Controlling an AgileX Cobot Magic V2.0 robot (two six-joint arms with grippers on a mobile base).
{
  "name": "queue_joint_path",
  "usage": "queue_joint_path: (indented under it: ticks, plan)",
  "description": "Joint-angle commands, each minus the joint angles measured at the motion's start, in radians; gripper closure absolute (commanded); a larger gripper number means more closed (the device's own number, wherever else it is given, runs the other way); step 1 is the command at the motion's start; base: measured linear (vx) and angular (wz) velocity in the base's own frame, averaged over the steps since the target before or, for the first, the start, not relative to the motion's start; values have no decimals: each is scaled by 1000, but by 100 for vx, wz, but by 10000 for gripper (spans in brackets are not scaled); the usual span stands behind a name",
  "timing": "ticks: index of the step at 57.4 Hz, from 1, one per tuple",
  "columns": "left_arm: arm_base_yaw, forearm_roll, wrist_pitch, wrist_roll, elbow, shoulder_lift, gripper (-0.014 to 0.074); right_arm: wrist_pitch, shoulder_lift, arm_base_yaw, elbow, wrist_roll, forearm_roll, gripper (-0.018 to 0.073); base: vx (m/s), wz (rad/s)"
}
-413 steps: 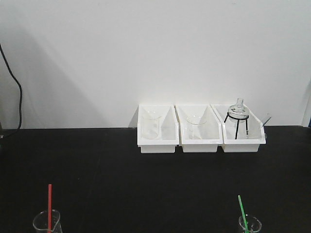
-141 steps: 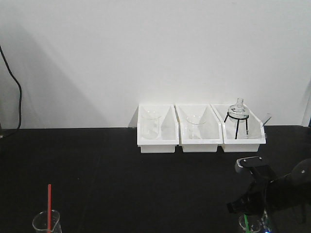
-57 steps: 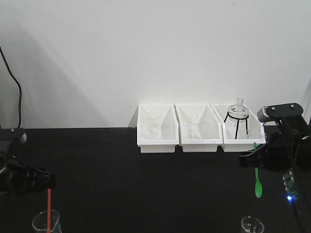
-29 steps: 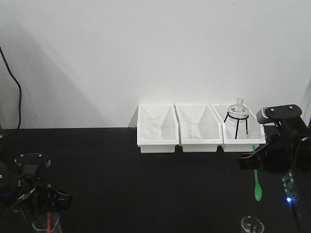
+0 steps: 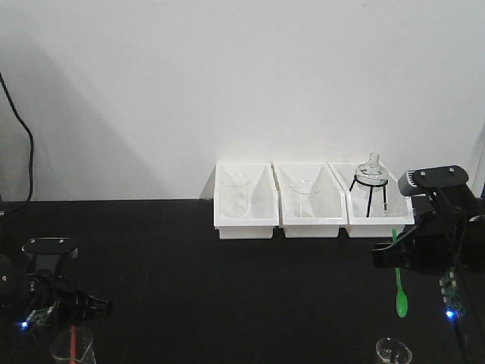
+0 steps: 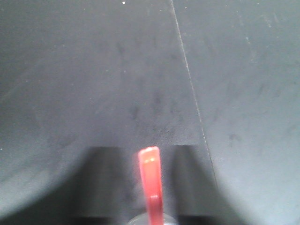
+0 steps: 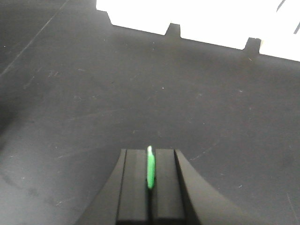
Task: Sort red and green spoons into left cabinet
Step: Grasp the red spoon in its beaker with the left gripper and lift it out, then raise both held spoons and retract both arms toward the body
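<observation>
The red spoon (image 5: pixel 73 339) stands in a small glass beaker (image 5: pixel 72 349) at the front left. My left gripper (image 5: pixel 74 317) is low over it. In the left wrist view the red handle (image 6: pixel 151 178) rises between the open fingers (image 6: pixel 110 183), with a gap on each side. My right gripper (image 5: pixel 392 256) hangs above the black tabletop at the right, shut on the green spoon (image 5: pixel 402 292), whose bowl points down. The green handle's tip (image 7: pixel 150 168) shows pinched between the right fingers (image 7: pixel 136 187). An empty beaker (image 5: pixel 393 351) stands below it. The left cabinet is out of view.
Three white bins (image 5: pixel 245 224) stand in a row against the back wall, holding a beaker (image 5: pixel 235 196), a funnel (image 5: pixel 305 196) and a flask on a black stand (image 5: pixel 372 186). A black cable (image 5: pixel 29 152) hangs down the wall at the far left.
Both spoons stood in beakers at first. The right gripper took the green spoon and lifted it out. The left gripper has come down around the red handle.
</observation>
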Motion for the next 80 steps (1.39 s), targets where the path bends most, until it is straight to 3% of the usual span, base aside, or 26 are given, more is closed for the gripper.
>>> queue_joint_path:
  ticks: [1,25,42,50,58,67,80]
  plan:
    - [-5,-17,-73,-5,-32,-49,589,-38,-44,-3,-31,-5,23,564,0,0]
    - [-7,-34,-111,-6,-57,-177,601,-58,-58,-3,-31,-5,23,564,0,0]
    - [-7,-31,-68,-6,-64,-435,598,-56,-159,-3,-31,-5,28,564,0,0]
    - [-6,20,-27,-7,-56,-564,597,-45,-257,-3,-27,-5,27,564,0,0]
    - [-6,38,-21,-7,19,-703,597,-100,-387,-3,56,-27,64,563,0,0]
    - [-6,48,-58,-7,169,-871,597,-241,-557,-3,238,-159,167,563,0,0]
    - [-6,67,-142,7,384,-1085,597,-318,-763,-3,421,-269,281,563,0,0]
